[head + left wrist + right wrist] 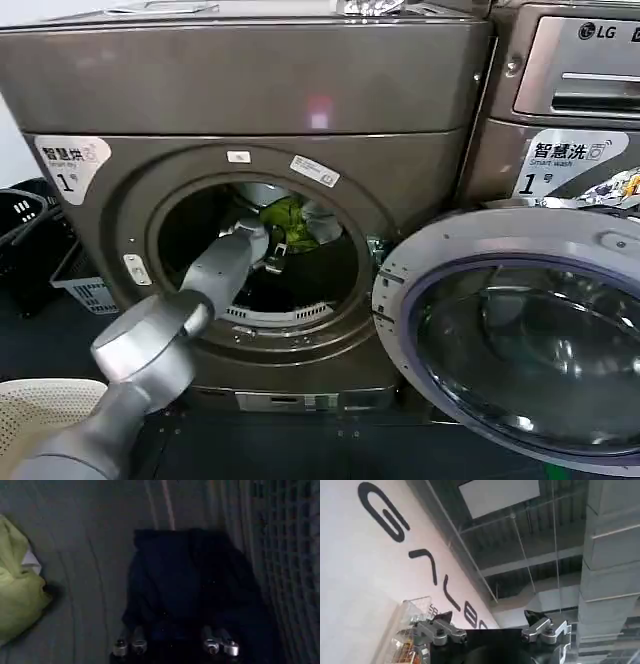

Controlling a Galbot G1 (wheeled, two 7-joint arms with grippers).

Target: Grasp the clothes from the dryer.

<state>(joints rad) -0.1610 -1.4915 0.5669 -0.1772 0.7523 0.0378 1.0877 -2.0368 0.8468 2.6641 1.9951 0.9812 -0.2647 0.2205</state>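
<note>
Head view: dryer (250,90), bronze-brown front-loader, white sticker marked "1" at its upper left corner, round opening at the front centre. Door (520,340), chrome-rimmed glass, swung fully open to the right of the opening. Neighbouring machine (575,90) with LG logo, at the dryer's right side.

Left arm (150,350): reaches up from the lower left and passes through the opening into the drum. Left gripper (275,255): inside the drum, just below a lime-green garment (290,222) lying toward the back of the drum.

Left wrist view: left gripper (175,646), claw fairly wide, fingertips (221,645) spread to either side of a dark blue garment (185,580) without closing on it. Dark blue garment: heaped on the drum's ribbed wall, beside the perforated section. Lime-green garment (17,600): at the drum wall apart from the blue one, with a bit of white fabric (30,560) showing against it.

Right wrist view: right gripper (492,632), claw wide and holding nothing, pointed up toward a ceiling and a white lettered wall (360,580), away from the dryer.

Baskets (40,250): on the floor, left of the dryer.
</note>
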